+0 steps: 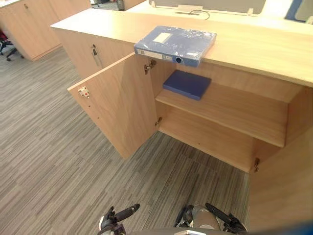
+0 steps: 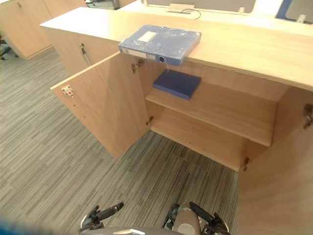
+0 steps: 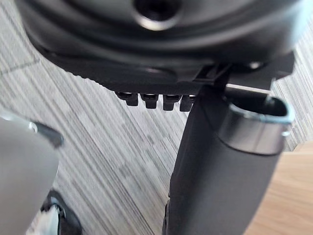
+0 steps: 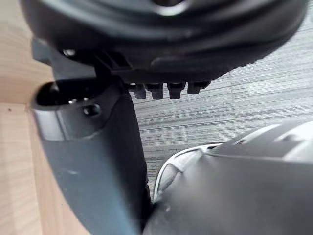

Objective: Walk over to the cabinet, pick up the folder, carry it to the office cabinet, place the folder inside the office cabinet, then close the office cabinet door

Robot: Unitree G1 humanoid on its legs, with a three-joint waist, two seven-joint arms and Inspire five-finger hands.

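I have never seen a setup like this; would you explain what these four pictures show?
This is a two-legged humanoid robot; its dark left hand and right hand hang low, open, holding nothing. Two wide pictures come from cameras in its head, looking down at a wooden cabinet with a door open. A light blue folder lies on the cabinet's top; a darker blue folder lies on the shelf inside. The two close pictures come from wrist cameras, looking past each hand at carpet.

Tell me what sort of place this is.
Probably an office: a low wooden cabinet with its door open, a blue folder on top, and grey striped carpet.
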